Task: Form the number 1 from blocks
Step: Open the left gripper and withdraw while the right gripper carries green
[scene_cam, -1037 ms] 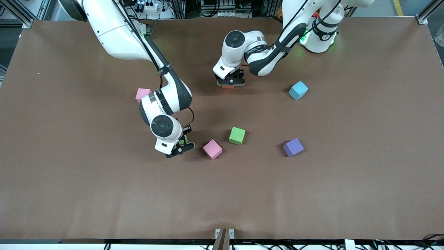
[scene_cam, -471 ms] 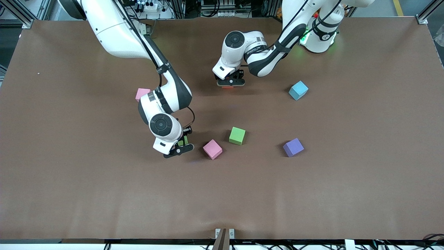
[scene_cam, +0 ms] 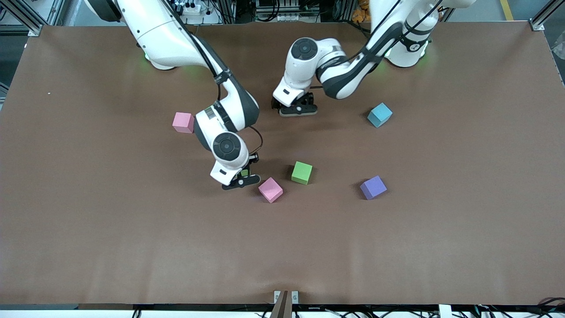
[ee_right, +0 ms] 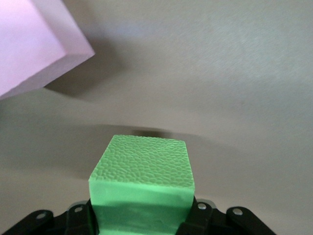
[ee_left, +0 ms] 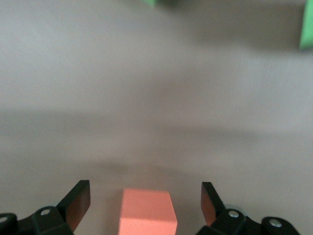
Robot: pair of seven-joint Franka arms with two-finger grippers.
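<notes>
The right gripper (scene_cam: pixel 242 178) clamps a green block (ee_right: pixel 142 183) over the table, a pink block (scene_cam: pixel 270 190) at its 4 o'clock. The left gripper (scene_cam: pixel 296 108) stands wide open over an orange block (ee_left: pixel 146 211). Risk: lowering could nudge that pink block, skewing the numeral.

white glossy arm shells, black joint bands and round black caps; thin black cables along links; black two-finger grippers; green base lights.
</notes>
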